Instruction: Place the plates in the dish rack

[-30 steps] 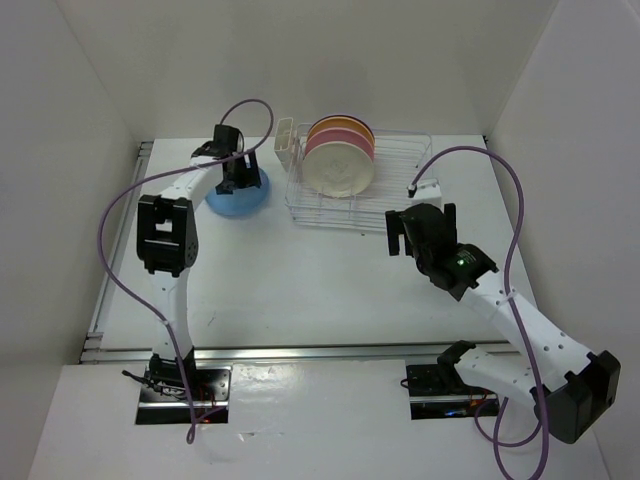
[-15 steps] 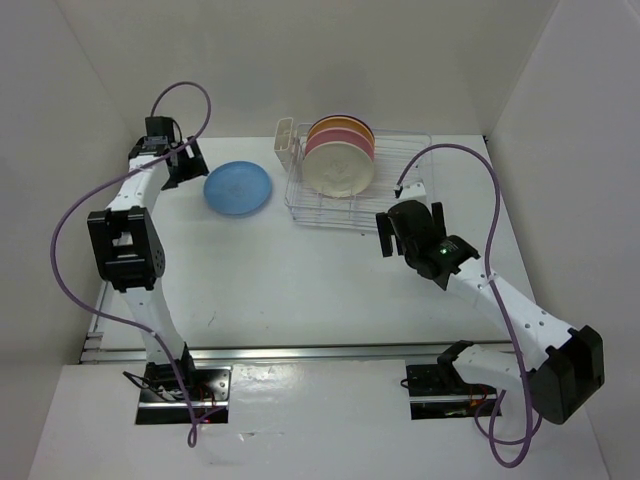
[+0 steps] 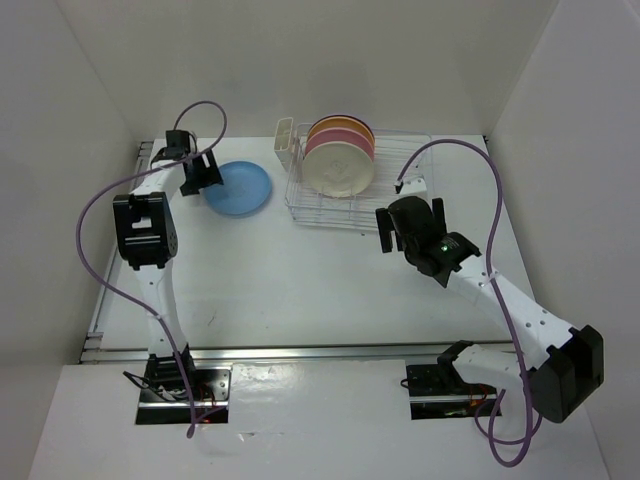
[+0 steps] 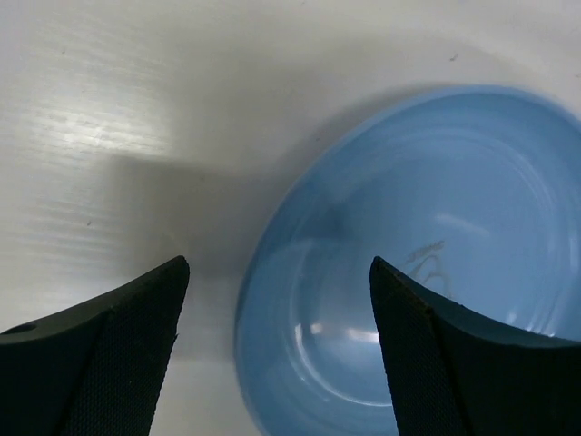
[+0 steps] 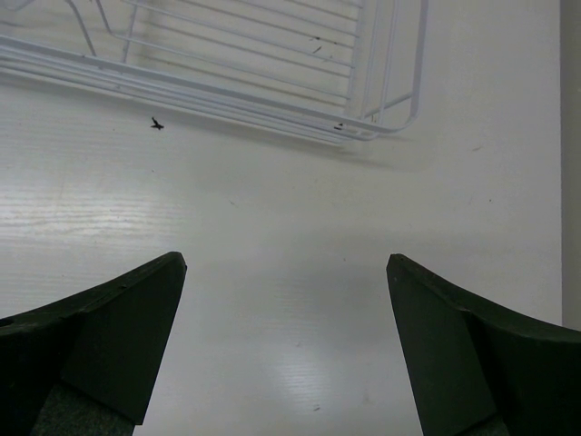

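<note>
Plates [image 3: 338, 158] stand four deep in the dish rack [image 3: 405, 190] near the far edge of the tabletop [image 3: 300, 280]. The light blue plate [image 3: 243, 188] lies flat just beside it, toward the far left corner. I judge this the last pickup. My left gripper [image 3: 205, 172] hangs wide and empty at its outer rim; my right gripper [image 3: 408, 225], equally wide, holds nothing. Next I must pinch that rim and tilt the plate upright.
</note>
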Robot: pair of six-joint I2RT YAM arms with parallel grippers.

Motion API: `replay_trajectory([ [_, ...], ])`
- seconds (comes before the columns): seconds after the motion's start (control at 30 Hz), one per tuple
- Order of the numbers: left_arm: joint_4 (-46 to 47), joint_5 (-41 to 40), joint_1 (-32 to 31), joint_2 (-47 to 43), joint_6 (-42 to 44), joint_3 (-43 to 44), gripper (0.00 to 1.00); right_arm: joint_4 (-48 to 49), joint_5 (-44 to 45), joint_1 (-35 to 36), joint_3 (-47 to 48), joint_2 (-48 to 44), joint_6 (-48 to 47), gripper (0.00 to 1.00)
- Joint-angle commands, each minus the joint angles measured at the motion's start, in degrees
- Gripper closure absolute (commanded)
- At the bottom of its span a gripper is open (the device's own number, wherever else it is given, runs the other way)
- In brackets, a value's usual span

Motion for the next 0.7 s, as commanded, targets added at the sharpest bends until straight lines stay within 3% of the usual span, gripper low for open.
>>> replay_trajectory([
  [0.0,-1.86,1.16,-0.89,3.87,0.56,0.47,0.14,0.88,0.38,-0.3,4.03,1.42,0.32,0.0],
  [0.13,-4.41,-3.92,-2.21,4.93,3.63,0.47,0.23,0.88,-0.24,-0.3,4.65,1.95,0.84,0.0],
  [0.2,-6.08,-8.93,-3.87,5.64,4.68,1.18,0.32,0.88,-0.24,-0.3,4.65,1.95,0.84,0.0],
  [0.23,-7.48,-10.34,-3.88,6.16,5.39,1.18,0.46,0.88,-0.24,-0.3,4.65,1.95,0.84,0.0],
  [0.33,-8.02,-12.72,-4.41,6.16,6.1,-0.48,0.69,1.4,-0.24,-0.3,4.65,1.95,0.84,0.0],
  [0.4,-8.54,-12.73,-4.41,5.46,6.1,-1.54,0.97,1.4,-0.24,-0.3,4.65,1.95,0.84,0.0],
  [0.67,-8.55,-7.73,-4.94,-0.77,8.99,-5.06,1.0,1.93,-0.24,-0.3,3.59,1.95,0.84,0.0],
])
